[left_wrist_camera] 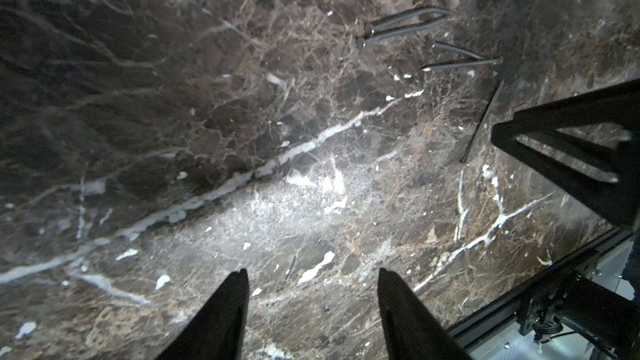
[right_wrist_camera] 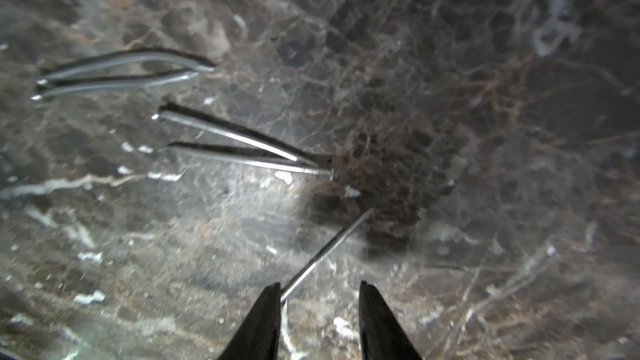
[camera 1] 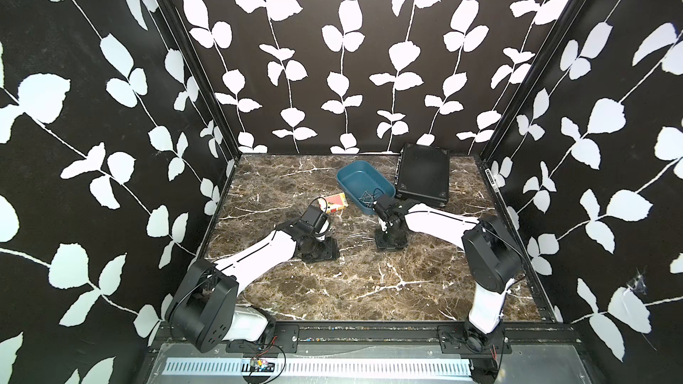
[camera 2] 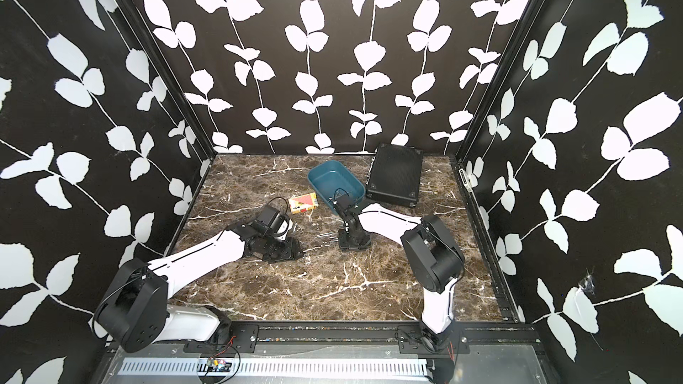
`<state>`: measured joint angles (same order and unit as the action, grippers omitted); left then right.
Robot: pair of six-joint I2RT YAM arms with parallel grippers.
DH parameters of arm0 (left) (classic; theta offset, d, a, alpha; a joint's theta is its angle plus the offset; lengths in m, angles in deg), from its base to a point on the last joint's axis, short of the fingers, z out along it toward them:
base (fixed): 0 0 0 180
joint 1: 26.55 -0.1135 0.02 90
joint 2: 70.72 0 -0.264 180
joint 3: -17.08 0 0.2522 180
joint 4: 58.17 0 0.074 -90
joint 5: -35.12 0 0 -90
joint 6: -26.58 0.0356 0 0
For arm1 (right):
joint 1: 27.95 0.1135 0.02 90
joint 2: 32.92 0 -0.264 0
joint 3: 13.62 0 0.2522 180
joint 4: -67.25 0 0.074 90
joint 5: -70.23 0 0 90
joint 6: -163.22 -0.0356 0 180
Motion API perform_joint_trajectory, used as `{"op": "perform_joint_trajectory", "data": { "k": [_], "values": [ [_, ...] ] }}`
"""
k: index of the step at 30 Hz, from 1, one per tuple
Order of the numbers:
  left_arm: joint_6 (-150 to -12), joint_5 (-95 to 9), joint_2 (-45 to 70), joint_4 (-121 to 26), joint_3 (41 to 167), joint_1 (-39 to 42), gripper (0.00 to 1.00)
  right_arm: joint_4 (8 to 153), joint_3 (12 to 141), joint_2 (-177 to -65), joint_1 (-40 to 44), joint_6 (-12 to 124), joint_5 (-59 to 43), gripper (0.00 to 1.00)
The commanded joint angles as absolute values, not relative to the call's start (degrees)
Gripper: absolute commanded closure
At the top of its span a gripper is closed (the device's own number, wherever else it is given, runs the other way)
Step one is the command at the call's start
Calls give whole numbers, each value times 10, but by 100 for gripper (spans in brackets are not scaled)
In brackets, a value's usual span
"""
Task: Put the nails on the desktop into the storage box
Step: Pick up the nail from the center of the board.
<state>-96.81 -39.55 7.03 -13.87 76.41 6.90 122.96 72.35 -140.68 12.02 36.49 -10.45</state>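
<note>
Several thin silvery nails [right_wrist_camera: 242, 147] lie on the brown marble desktop [camera 1: 332, 289], between my two lowered grippers [camera 1: 364, 240]. My right gripper [right_wrist_camera: 318, 285] is open just above the desktop. One nail [right_wrist_camera: 325, 254] lies slanted with its end touching one fingertip [right_wrist_camera: 273, 292], not pinched. My left gripper [left_wrist_camera: 311, 271] is open over bare marble, and the nails [left_wrist_camera: 405, 25] lie a short way off from it. The teal storage box [camera 1: 354, 175] stands behind the right gripper [camera 1: 390, 243] and holds a small tangle of nails [camera 1: 366, 197].
A black ribbed case [camera 1: 423, 175] lies right of the box at the back. A small red-and-white card box [camera 1: 334, 203] sits left of the box, just beyond the left gripper [camera 1: 319, 251]. Black leaf-patterned walls close in three sides.
</note>
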Motion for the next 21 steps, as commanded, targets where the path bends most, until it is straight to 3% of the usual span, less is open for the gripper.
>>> {"op": "perform_joint_trajectory", "data": {
  "k": [1, 4, 8, 15, 21],
  "values": [
    [-963, -405, 54, -122, 761, 71, 38, 1237, 729, -1431, 131, 352, -126, 60],
    [-954, -406, 56, -114, 766, 71, 38, 1248, 732, -1448, 136, 355, -138, 61],
    [-945, -406, 57, -108, 769, 71, 38, 1267, 725, -1463, 145, 365, -155, 71],
    [-941, -402, 59, -112, 764, 71, 38, 1284, 692, -1455, 148, 375, -181, 99],
    [-944, -405, 41, -112, 754, 71, 38, 1302, 687, -1393, 126, 370, -195, 100]
  ]
}}
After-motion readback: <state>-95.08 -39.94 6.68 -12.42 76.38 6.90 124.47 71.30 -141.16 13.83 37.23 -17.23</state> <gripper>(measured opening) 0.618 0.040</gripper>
